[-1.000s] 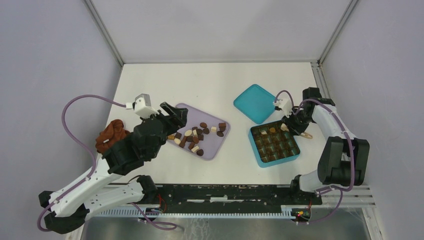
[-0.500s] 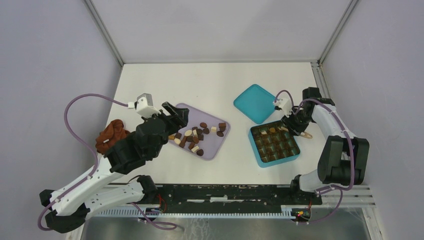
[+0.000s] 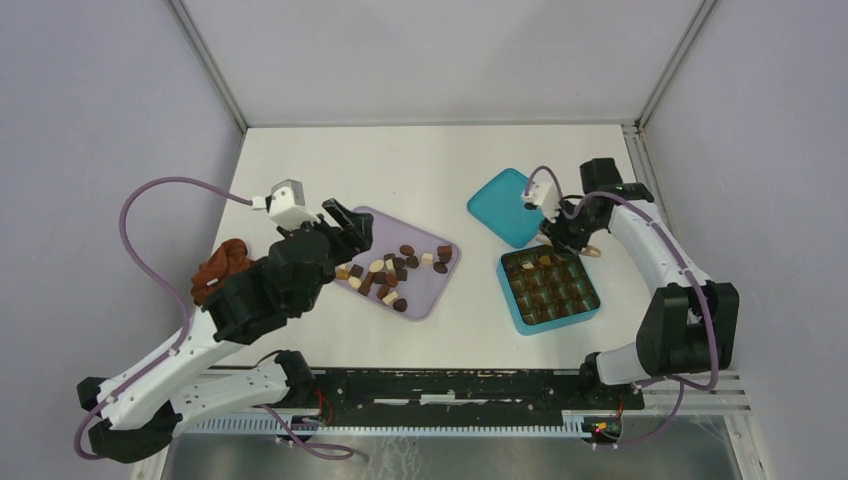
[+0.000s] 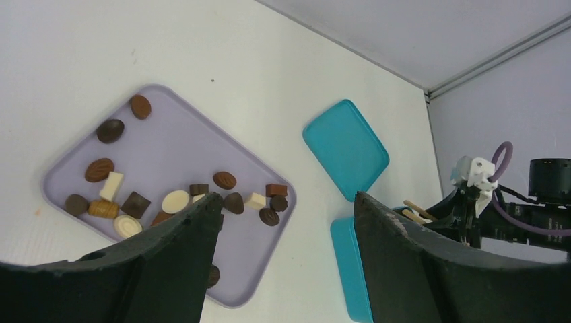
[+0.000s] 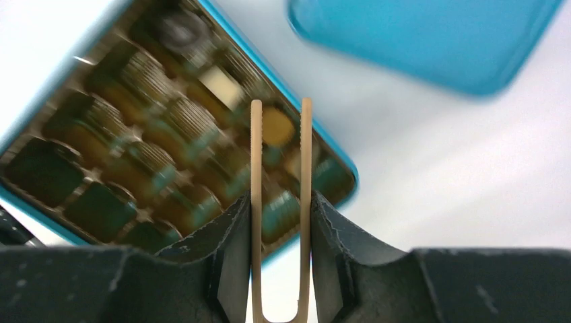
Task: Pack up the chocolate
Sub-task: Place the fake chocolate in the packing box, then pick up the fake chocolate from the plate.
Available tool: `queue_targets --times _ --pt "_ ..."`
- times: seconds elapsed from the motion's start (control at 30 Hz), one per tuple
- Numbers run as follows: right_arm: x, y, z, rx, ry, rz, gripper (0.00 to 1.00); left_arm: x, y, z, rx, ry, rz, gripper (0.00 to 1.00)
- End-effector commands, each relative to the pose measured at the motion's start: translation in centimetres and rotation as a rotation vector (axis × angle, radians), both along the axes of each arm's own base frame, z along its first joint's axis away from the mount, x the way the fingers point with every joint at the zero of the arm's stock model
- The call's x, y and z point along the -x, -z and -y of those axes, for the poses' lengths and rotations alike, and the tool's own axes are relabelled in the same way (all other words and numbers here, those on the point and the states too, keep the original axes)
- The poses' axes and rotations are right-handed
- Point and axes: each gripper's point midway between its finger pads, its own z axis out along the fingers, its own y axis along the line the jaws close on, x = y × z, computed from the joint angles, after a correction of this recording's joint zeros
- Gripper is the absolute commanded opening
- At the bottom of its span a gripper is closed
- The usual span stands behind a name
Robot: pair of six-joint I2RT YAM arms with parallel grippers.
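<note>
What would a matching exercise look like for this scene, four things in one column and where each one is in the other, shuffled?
1 teal lid
2 purple tray
3 wooden tweezers
4 brown cloth

A clamped in the right gripper
B crumpled, left of the purple tray
C carrying loose chocolates
D lying flat beyond the teal box

Pairs: 1-D, 2-C, 3-A, 4-B.

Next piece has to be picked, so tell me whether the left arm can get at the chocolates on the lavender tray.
Probably yes: the left gripper hangs open over the lavender tray, and nothing covers the chocolates or stands between them.
</note>
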Motion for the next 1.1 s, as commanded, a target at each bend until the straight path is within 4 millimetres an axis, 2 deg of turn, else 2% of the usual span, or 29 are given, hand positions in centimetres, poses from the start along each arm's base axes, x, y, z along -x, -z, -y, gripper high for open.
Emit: queue_targets --times 0.0,0.1,0.2,0.3,0.47,0.6,0.77,1.07 --pt "-0.1 -3.8 -7.5 -0.080 -0.212 0.126 0.38 0.3 -5.4 -3.2 -0.072 -0.060 0.091 0.79" --pt "0.9 -4.2 -12.6 -0.103 -0.333 0.145 0.38 0.7 -7.0 -4.1 -0.052 -0.071 0.122 0.78" --pt "2.5 -3.6 -17.4 -0.090 -0.456 0.148 0.38 1.1 -7.6 -4.7 -0.011 -0.078 0.138 0.78" --pt "4.5 -2.6 -21.3 -0.058 -0.575 0.151 0.38 1.5 -8.2 -5.2 0.042 -0.079 0.160 0.78" --pt "7.5 -0.8 -26.2 0.008 -0.744 0.142 0.39 2.3 -8.8 -5.7 0.110 -0.067 0.182 0.78" --pt "8.6 0.2 -28.9 0.060 -0.820 0.146 0.39 2.4 -8.1 -5.5 0.114 -0.056 0.170 0.78" --pt "8.5 0.9 -31.3 0.120 -0.849 0.171 0.39 2.5 -7.5 -5.6 0.126 -0.058 0.162 0.78" --pt "7.8 3.3 -31.9 0.255 -0.868 0.185 0.40 2.6 -6.9 -5.9 0.122 -0.066 0.155 0.78"
